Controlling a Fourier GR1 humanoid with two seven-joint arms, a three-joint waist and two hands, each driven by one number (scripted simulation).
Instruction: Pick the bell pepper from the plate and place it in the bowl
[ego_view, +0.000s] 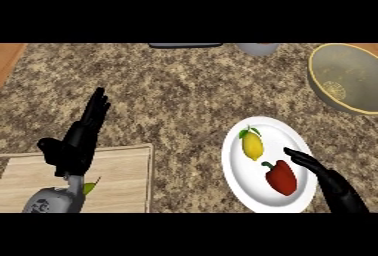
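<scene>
The right robot hand (334, 185) comes in from the lower right with its fingers straight and spread a little, holding nothing. Its fingertips (294, 152) reach over the right rim of the white plate (235, 165). Just to the left of those fingers lies the red bell pepper (281, 178), on the plate's lower half; the pictures do not show whether the fingers touch it. Further left and a little up from the pepper, a yellow lemon (252, 144) lies on the same plate. Up and to the right of this robot hand, well apart from the plate, stands the grey bowl (347, 77) with a yellow rim. The left robot hand (80, 142) rests open, fingers pointing up, above a wooden cutting board (122, 175) at the lower left of the speckled desk (177, 90).
</scene>
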